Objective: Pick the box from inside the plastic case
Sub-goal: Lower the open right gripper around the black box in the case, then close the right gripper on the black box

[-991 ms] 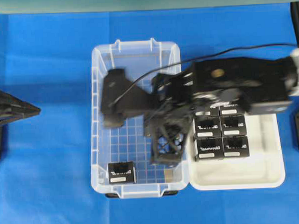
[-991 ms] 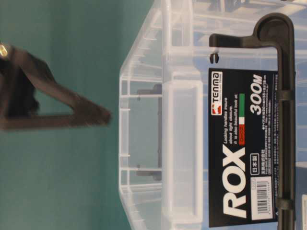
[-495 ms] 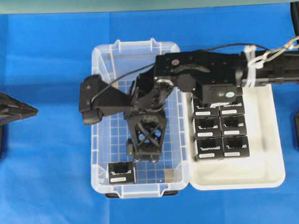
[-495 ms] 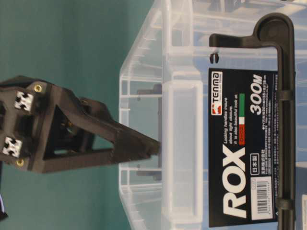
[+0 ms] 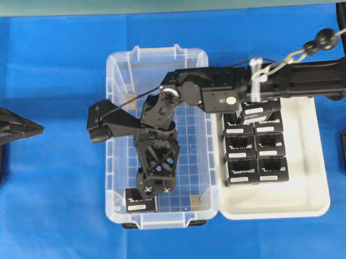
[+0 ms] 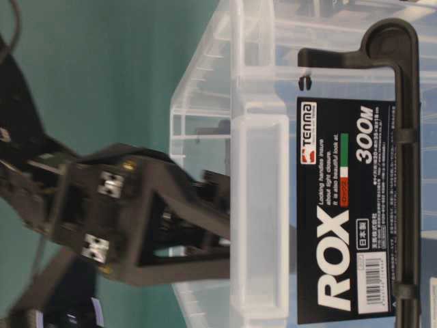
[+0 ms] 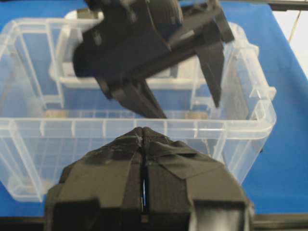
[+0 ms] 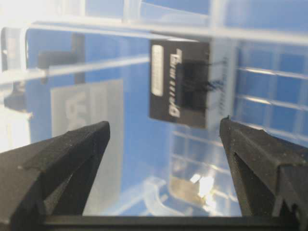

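Overhead view: the plastic case (image 5: 160,136), clear with a gridded floor, stands on the blue table cover (image 5: 55,186). Just to its right lies a shallow white tray (image 5: 314,201) carrying a block of black cartons (image 5: 255,152) with white label strips. One box (image 5: 140,200), of the same look, sits alone on the case floor in the near left corner. The right gripper (image 5: 154,187) reaches across from the right and points down into the case, its tips directly above the box's inner edge; whether they touch it cannot be told. The left gripper (image 5: 32,129) rests well apart at the left border, outside the case.

Right wrist view: the two fingers (image 8: 62,159) stand wide apart with nothing between them; the box (image 8: 180,83) lies beyond, framed in the gap, by the case wall.

Left wrist view: the left gripper's (image 7: 143,139) taped fingers are pressed together, holding nothing, facing the case's long side.

Table-level view: the right gripper (image 6: 218,215) at the case rim; a black "ROX" label (image 6: 345,208) on the case wall
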